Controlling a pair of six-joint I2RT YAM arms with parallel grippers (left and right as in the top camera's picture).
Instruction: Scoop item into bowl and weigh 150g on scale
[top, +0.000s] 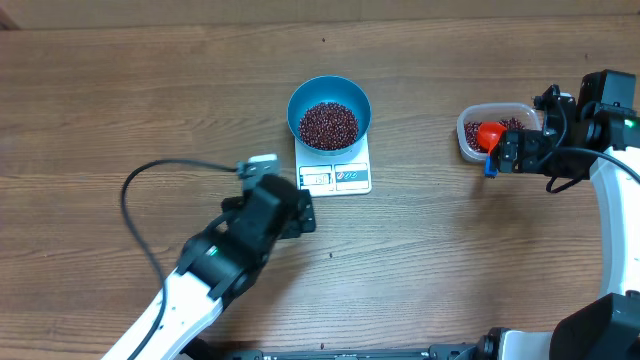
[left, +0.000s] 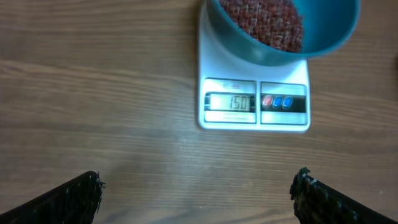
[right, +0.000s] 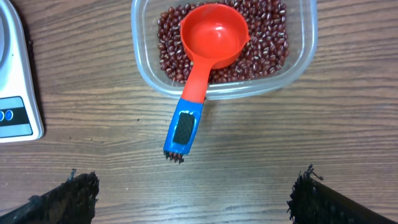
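The bowl of beans sits on the scale, overhanging its far edge. The display end points toward the left jaws, wide and empty, with bare surface between. The right jaws, equally wide, face the scoop, its handle jutting over the tub rim toward them.

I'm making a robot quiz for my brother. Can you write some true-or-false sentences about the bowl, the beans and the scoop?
1. The blue bowl sits on the scale. True.
2. The scale's display reads 150. True.
3. The right fingers hold the red scoop. False: they are open and empty, and the scoop lies in the clear tub, its handle sticking out over the rim.
4. The blue bowl is empty. False: it holds a heap of red-brown beans.
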